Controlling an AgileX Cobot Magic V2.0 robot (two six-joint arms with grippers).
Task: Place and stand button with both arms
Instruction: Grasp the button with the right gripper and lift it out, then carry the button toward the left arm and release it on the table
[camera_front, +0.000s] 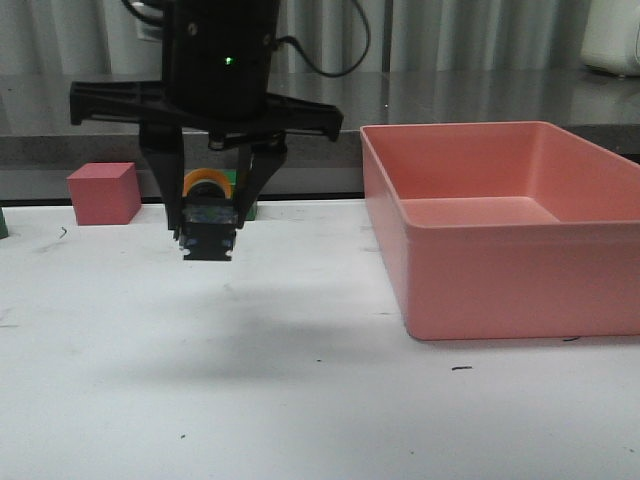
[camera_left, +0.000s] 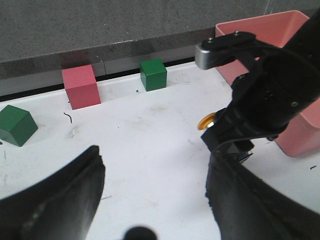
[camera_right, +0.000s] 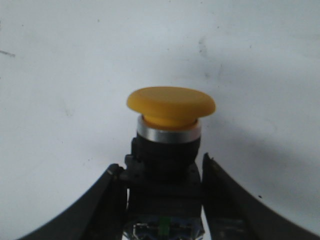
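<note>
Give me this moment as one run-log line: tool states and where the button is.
right tool: shut on button, held above table | left tool: open, empty | button: off table, outside pink bin

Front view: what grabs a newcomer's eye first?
The right gripper, hanging above the white table left of centre, its fingers clamped on the yellow-capped button. Next, the big pink bin on the table's right side, then the pink cube at the back left.

Lab bench (camera_front: 300, 400); colour blocks (camera_front: 103, 193)
</note>
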